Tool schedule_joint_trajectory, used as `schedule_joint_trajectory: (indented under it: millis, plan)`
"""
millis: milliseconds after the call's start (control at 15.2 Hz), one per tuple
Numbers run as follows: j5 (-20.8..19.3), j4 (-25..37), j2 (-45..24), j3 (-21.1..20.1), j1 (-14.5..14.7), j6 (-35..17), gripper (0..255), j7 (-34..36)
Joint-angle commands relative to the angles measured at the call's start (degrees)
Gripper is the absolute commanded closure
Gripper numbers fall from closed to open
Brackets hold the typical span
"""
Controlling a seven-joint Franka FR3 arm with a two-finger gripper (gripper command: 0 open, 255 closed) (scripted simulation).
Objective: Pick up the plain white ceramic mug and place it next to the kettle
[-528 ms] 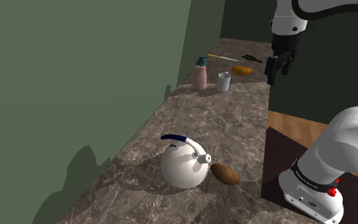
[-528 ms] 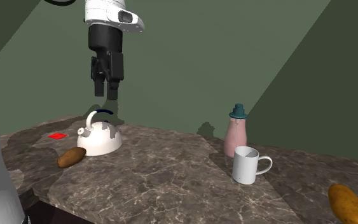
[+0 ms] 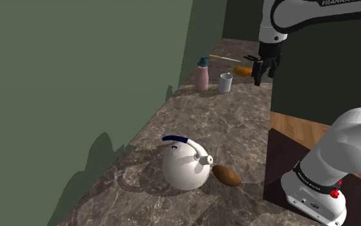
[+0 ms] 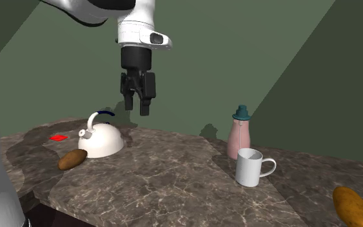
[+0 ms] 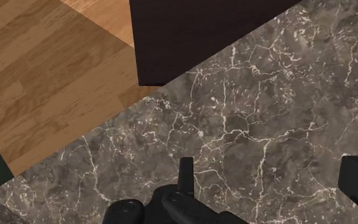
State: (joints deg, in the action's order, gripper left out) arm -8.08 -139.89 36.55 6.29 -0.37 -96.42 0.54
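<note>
White mug (image 4: 249, 167), plain and unmarked with one loop handle, stands upright on the marbled counter (image 4: 160, 187) just beside a pink bottle (image 4: 240, 140), well apart from the kettle (image 4: 100, 138); the gripper (image 4: 137, 108) hangs above, fingers apart.

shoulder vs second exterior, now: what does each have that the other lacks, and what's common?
Shoulder, not second exterior: wood floor, plus a black tool and yellow stick at the counter's far end.
Second exterior, not shoulder: red patch near the kettle.
Both: kettle, potato beside it, mug, pink bottle, orange item, open pincer above the counter.
</note>
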Motion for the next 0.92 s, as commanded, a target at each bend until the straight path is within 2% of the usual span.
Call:
schedule_joint_trajectory:
  millis: [0, 462, 858]
  plan:
    - [-0.21, 0.7, -3.47, 0.89, -0.23, -3.75, 0, -0.16]
    - [0.23, 5.45, -17.32, 4.17, -0.79, -15.72, 0, -1.48]
    - [2.66, 12.42, -29.83, 6.5, -1.21, -23.56, 0, -3.57]
